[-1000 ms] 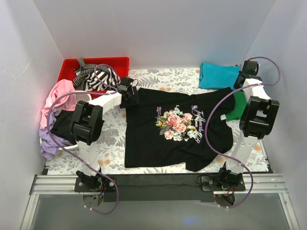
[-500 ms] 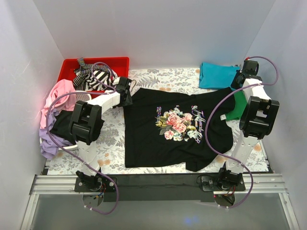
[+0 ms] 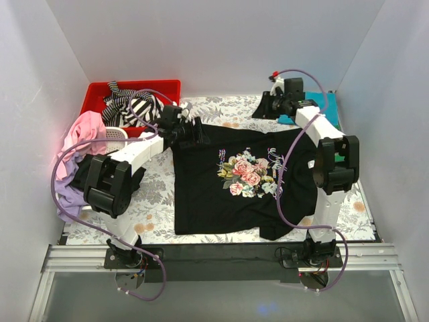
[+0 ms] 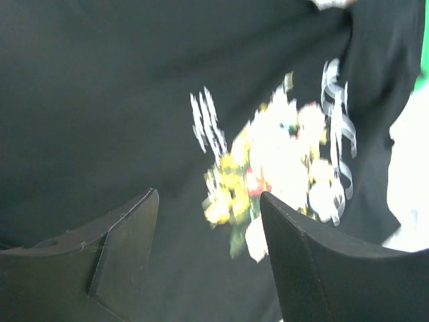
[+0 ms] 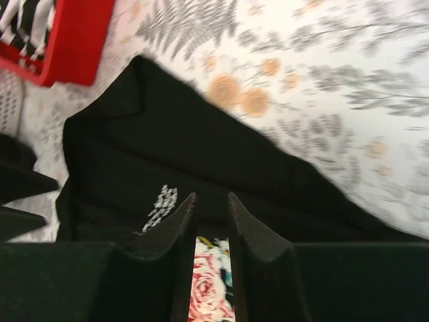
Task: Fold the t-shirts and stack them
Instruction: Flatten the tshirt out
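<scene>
A black t-shirt (image 3: pixel 221 194) with a pink-rose print lies spread face up in the middle of the table. My left gripper (image 3: pixel 194 131) hovers over its back left corner. In the left wrist view its jaws (image 4: pixel 208 194) stand open above the black cloth (image 4: pixel 100 100), with nothing between them. My right gripper (image 3: pixel 265 107) hangs over the shirt's back edge. Its fingers (image 5: pixel 212 196) are only narrowly apart and hold nothing, with the black shirt (image 5: pixel 167 154) below. A teal t-shirt (image 3: pixel 330 100) lies at the back right, mostly hidden by the right arm.
A red bin (image 3: pixel 100 90) at the back left holds a striped t-shirt (image 3: pixel 137 107). Pink (image 3: pixel 84 127) and lilac (image 3: pixel 67 201) t-shirts are heaped along the left edge by a white slotted basket (image 3: pixel 115 134). White walls close in three sides.
My right arm swung left from the teal t-shirt to the black shirt's back edge, and its jaws parted slightly. My left gripper shifted a little right over the shirt's corner.
</scene>
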### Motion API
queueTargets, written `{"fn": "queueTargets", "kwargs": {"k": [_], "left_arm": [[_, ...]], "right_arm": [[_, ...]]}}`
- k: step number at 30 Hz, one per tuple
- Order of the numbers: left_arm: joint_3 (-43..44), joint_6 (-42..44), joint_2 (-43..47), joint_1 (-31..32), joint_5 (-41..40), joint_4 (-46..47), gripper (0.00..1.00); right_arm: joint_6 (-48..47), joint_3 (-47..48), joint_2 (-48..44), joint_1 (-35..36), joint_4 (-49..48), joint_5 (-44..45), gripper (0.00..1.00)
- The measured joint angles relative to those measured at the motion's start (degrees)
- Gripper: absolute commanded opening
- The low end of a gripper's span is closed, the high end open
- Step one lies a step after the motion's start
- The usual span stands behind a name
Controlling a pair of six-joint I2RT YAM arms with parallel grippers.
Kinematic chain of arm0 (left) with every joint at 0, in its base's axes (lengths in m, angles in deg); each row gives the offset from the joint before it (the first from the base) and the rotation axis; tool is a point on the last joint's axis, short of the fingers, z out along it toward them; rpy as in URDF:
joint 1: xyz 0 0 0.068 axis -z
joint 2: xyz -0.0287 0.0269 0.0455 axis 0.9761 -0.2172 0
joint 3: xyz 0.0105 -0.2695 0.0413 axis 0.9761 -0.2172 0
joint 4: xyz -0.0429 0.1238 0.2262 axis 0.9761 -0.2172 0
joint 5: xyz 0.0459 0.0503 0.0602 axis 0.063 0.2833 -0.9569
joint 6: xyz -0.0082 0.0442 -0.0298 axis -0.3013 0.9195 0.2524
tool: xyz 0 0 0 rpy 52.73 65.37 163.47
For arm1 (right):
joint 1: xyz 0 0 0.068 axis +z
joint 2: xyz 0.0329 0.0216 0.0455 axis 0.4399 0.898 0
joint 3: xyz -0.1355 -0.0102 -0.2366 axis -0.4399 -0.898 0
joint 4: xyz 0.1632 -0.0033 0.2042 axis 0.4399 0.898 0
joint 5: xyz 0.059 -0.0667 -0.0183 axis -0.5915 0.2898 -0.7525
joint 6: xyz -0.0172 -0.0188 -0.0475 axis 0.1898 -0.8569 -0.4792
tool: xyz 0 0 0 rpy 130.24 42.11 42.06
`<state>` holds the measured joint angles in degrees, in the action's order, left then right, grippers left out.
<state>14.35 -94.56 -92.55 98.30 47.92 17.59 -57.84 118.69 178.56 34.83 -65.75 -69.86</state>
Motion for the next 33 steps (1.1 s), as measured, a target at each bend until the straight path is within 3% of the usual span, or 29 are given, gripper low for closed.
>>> {"fn": "queueTargets", "kwargs": {"k": [6,12,18,25,29,33], "left_arm": [[-10.86,-2.99,0.22,1.64,6.21,0.79,0.6],[-18.73,-6.05,4.17,2.19,2.82,-2.19,0.6],[-19.06,-6.47,10.1,2.62,-4.72,-6.71,0.6],[-17.92,-6.43,11.06,2.69,-14.73,-14.49,0.6],[-17.99,-6.47,12.02,2.64,-14.73,-14.82,0.6],[-18.34,-7.02,15.89,2.67,-9.7,-10.88,0.61]], "right_arm": [[1.77,-0.81,3.58,3.58,-1.46,-5.16,0.3],[2.08,-3.5,5.31,3.8,-2.08,-6.73,0.31],[2.89,-6.36,5.53,4.2,-2.64,-6.51,0.31],[3.06,-8.37,7.98,4.59,-2.58,-5.22,0.31],[3.02,-10.14,8.35,4.87,-2.34,-4.79,0.31],[2.99,-10.84,8.35,4.98,-2.38,-4.7,0.31]]}}
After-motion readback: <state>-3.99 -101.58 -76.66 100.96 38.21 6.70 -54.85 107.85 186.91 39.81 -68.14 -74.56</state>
